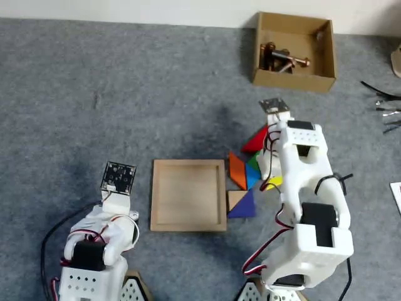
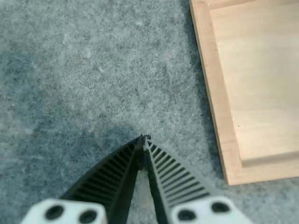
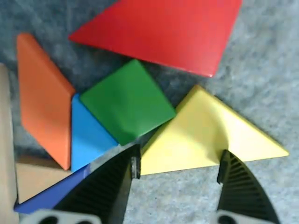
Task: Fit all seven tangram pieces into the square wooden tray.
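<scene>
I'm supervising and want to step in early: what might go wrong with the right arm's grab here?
1. The open right gripper hangs over the yellow triangle, whose edge abuts the green square; closing may shove that square.
2. The triangle lies flat on carpet, so the grip may slip off it.

- The square wooden tray (image 1: 188, 164) lies on the carpet (image 1: 75, 94) at lower centre of the high view.
- The tangram pieces (image 1: 237, 170) lie clustered just beside the tray's right rim, all outside it.
- The right arm (image 1: 307, 207) stands at lower right, partly over the cluster.
- The left arm (image 1: 100, 244) stands at lower left, left of the tray.
- A box (image 1: 291, 80) sits at upper right, well apart from the cluster.
</scene>
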You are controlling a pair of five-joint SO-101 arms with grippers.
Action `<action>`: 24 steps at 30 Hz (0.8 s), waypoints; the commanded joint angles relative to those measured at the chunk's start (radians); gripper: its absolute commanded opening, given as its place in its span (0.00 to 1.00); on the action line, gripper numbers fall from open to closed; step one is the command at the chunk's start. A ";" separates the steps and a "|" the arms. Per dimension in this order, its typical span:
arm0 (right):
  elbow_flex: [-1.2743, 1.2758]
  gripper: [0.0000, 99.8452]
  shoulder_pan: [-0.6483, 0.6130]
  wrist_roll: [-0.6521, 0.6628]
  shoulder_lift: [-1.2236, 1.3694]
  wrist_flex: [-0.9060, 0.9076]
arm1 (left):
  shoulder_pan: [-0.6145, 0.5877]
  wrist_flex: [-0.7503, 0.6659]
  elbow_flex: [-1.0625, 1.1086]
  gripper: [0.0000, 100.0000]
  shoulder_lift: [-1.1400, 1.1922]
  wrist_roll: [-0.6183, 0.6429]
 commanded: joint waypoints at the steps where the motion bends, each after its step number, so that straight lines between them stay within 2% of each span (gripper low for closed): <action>1: 0.015 0.24 -0.021 0.103 0.077 -0.035 | 0.005 0.006 0.019 0.01 -0.005 0.006; 10: 0.015 0.24 -0.054 0.296 0.076 -0.004 | 0.005 0.006 0.019 0.01 -0.005 0.006; 14: 0.015 0.24 -0.056 0.315 0.076 0.007 | 0.005 0.006 0.019 0.01 -0.005 0.006; 16: 0.016 0.22 -0.056 0.331 0.076 0.008 | 0.005 0.006 0.019 0.01 -0.005 0.006; 20: 0.013 0.16 -0.079 0.471 0.077 0.058 | 0.005 0.006 0.019 0.01 -0.005 0.006; 24: 0.016 0.15 -0.087 0.535 0.077 0.073 | 0.005 0.006 0.019 0.01 -0.005 0.006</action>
